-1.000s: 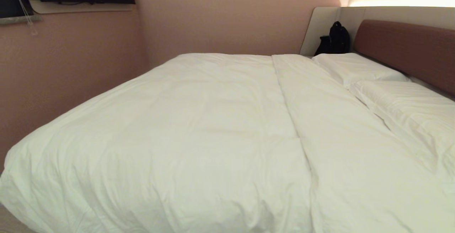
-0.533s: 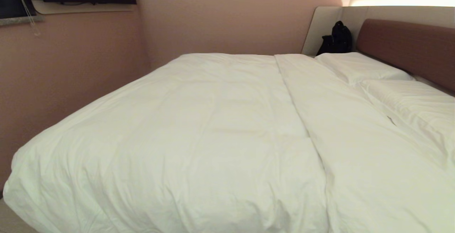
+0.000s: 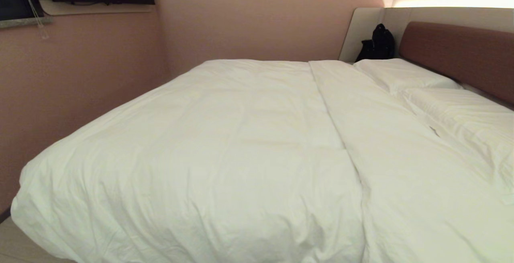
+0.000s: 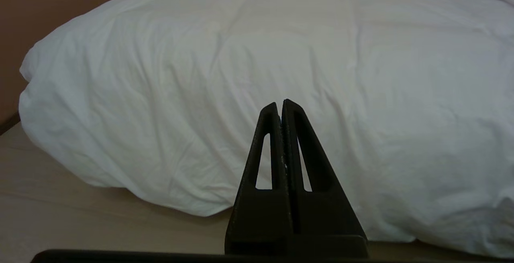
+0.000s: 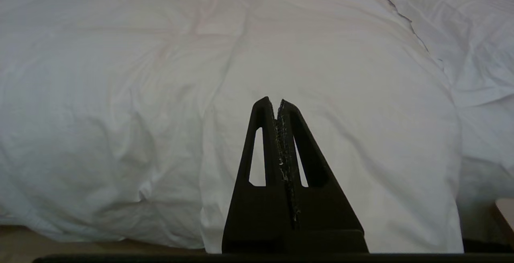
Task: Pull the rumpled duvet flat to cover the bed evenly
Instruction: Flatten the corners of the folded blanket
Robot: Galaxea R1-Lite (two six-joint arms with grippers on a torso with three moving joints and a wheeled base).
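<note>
The duvet [image 3: 209, 154] was found spread over most of the bed [image 3: 453, 50], reaching from the far wall side to the near edge, where it hung over and bulged toward the floor [image 4: 80, 215]. A band folded back across its head end [image 3: 385, 142] was seen running the full depth of the bed, just beside the two pillows [image 3: 433, 98] laid against the headboard. Only shallow creases were noted on the main panel; the near left corner [image 4: 44, 78] was rounded and bunched.

Neither arm was visible in the head view. The left gripper [image 4: 280, 104] was seen in its wrist view with its fingers pressed together on nothing, held off the near edge and clear of the fabric. The right gripper [image 5: 275, 103] was likewise closed on nothing, pointed at the line where the folded band met the main panel, with no contact made.

The step in hand was judged to be either an opening survey or a closing inspection; no grasp was under way. If further work is required, the jaws would have to be opened first, the near hem or the bunched corner pinched, and the fabric drawn outward and level. A thick, soft quilt is likely to slip from a shallow pinch, so a deep bite on the hem is advised.

A black bag [image 3: 377, 44] stood in the corner beyond the pillows.
</note>
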